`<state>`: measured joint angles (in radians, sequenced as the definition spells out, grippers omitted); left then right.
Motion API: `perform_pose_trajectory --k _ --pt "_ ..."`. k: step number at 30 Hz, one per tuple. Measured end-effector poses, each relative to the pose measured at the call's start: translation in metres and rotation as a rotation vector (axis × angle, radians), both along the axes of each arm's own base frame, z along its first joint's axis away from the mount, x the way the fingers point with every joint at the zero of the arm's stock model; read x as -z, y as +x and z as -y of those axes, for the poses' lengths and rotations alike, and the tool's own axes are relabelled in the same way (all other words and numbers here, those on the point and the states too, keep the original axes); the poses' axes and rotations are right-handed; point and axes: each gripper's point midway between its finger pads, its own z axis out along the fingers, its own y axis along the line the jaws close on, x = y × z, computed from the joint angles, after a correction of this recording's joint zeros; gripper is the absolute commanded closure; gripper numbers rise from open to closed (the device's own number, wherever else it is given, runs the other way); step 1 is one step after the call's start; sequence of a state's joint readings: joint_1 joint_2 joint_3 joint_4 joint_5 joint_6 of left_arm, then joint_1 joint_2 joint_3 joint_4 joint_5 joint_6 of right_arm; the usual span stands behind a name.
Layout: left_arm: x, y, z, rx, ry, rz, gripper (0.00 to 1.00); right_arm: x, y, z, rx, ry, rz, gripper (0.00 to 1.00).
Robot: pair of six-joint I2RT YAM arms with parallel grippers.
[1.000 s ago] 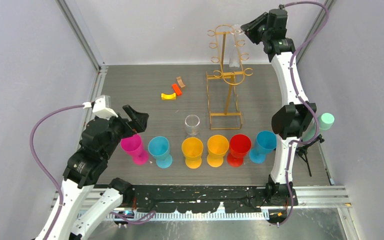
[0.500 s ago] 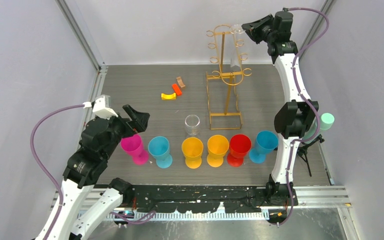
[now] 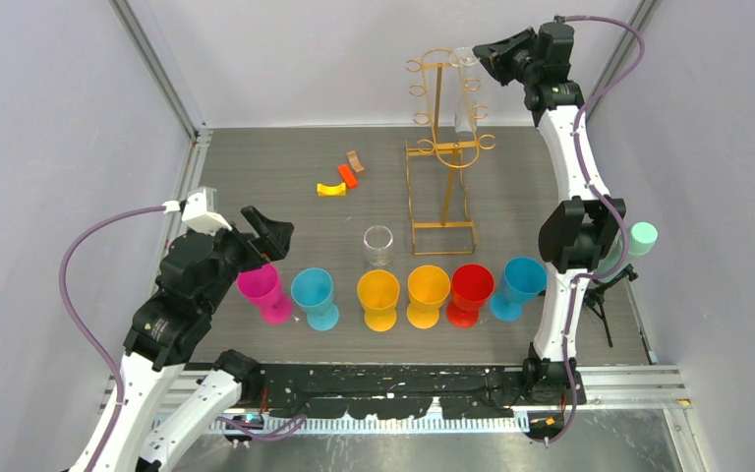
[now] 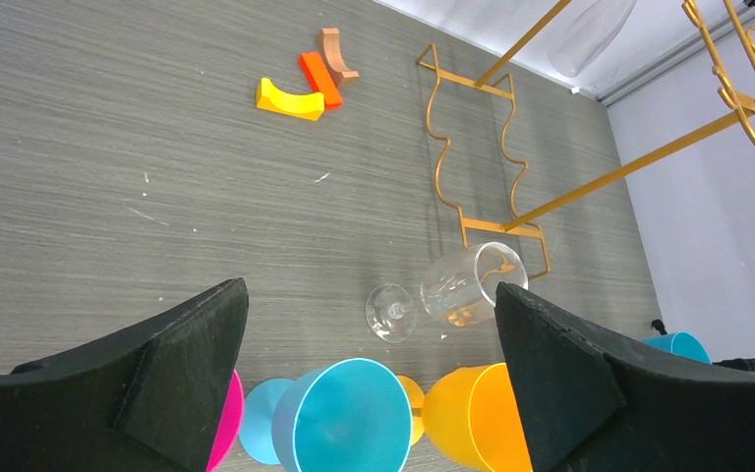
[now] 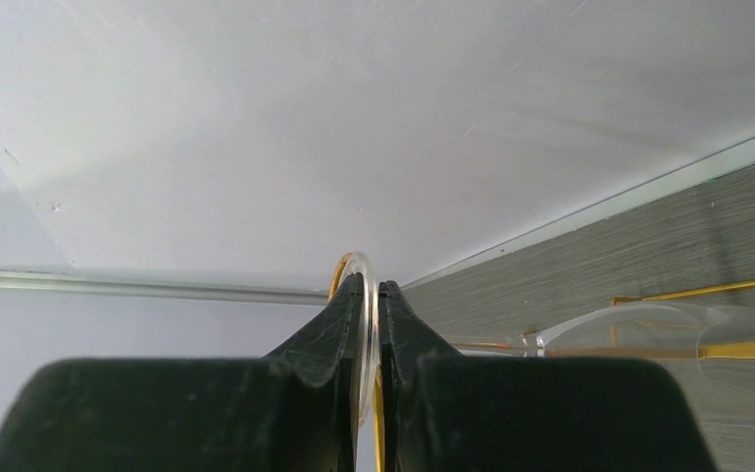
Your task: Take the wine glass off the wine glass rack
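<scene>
The gold wire wine glass rack (image 3: 444, 147) stands at the back of the table. A clear wine glass (image 3: 464, 116) hangs upside down on its upper right hook. My right gripper (image 3: 482, 56) is at the rack's top, shut on the glass's round foot (image 5: 358, 275). The foot stands edge-on between the fingers (image 5: 372, 295), and the bowl (image 5: 649, 329) lies off to the right beside the gold wire (image 5: 708, 290). My left gripper (image 3: 273, 236) is open and empty, above the coloured cups (image 4: 369, 290) and far from the rack (image 4: 511, 147).
A row of coloured goblets runs along the front: pink (image 3: 265, 290), cyan (image 3: 315, 295), yellow (image 3: 378, 295), orange (image 3: 428, 293), red (image 3: 470, 290), blue (image 3: 519, 285). A second clear glass (image 3: 378, 246) stands behind them. Small blocks (image 3: 339, 179) lie at the back left. A mint cup (image 3: 639, 236) is at the right edge.
My right gripper has shifted slightly right and up at the rack's top, still on the glass's foot. The left arm has not moved.
</scene>
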<state>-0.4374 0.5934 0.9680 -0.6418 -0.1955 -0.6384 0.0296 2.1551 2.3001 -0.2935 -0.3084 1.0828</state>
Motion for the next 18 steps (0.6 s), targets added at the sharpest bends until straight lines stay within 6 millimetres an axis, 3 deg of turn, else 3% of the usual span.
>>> perform_pose_trajectory --k 8,18 --pt "0.001 0.0 -0.001 -0.003 0.002 -0.004 0.0 0.003 0.001 0.013 0.079 -0.027 0.005 1.0" --pt "0.001 -0.001 -0.001 -0.006 0.004 -0.005 0.0 -0.031 -0.01 0.027 0.159 -0.049 0.088 1.0"
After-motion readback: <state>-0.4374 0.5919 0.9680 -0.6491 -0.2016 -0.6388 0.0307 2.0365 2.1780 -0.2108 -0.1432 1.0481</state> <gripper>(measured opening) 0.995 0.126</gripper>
